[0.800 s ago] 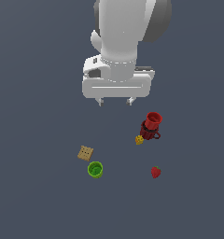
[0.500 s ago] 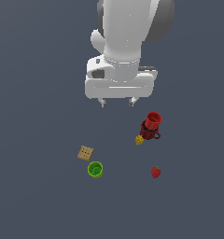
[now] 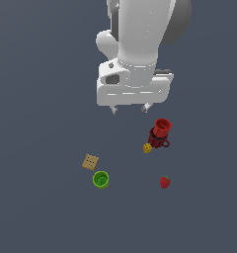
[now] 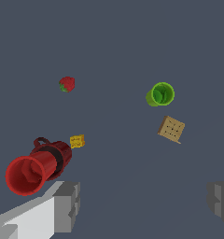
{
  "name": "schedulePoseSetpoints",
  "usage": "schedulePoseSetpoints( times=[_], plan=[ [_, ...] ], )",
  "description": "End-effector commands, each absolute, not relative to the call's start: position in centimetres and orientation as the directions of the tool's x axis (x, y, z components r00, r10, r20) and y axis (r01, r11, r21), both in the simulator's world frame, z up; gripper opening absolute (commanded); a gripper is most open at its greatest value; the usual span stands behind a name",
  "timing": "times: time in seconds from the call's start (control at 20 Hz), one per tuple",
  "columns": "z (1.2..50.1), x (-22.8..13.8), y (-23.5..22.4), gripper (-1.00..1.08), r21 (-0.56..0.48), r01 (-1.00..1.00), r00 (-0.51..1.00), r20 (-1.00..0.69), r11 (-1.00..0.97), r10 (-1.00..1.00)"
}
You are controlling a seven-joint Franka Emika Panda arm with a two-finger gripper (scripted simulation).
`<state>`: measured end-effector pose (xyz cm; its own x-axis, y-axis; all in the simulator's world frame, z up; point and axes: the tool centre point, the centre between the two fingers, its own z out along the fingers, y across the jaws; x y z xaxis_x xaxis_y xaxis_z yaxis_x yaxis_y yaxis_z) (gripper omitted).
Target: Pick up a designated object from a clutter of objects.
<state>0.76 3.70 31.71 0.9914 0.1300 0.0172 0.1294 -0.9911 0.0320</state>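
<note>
Cracker [image 3: 90,162], flat tan square, dotted grid, beside green cup [image 3: 100,179], pincer [image 3: 130,109] spread wide

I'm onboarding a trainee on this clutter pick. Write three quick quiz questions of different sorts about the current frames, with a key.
1. True or false: the gripper is holding the cracker.
2. Which item lies closest to the cracker? A) mug B) cup C) strawberry
3. Fill in: the yellow block sits right beside the ____.

Key:
1. False; its jaws are open and empty, above the floor.
2. B
3. mug
</note>
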Motion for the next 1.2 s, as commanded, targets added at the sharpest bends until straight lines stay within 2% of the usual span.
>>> schedulePoseSetpoints(
  times=[0.0, 0.55, 1.15],
  plan=[
    [31.6, 0.8, 3.6, 1.0, 0.032, 0.137, 0.99, 0.017, -0.99, 0.138],
    [29.4, 2.0, 2.1, 1.0, 0.03, 0.243, 0.97, 0.011, -0.97, 0.244],
    [24.6, 3.9, -1.3, 1.0, 0.025, 0.455, 0.89, 0.002, -0.89, 0.455]
  ],
)
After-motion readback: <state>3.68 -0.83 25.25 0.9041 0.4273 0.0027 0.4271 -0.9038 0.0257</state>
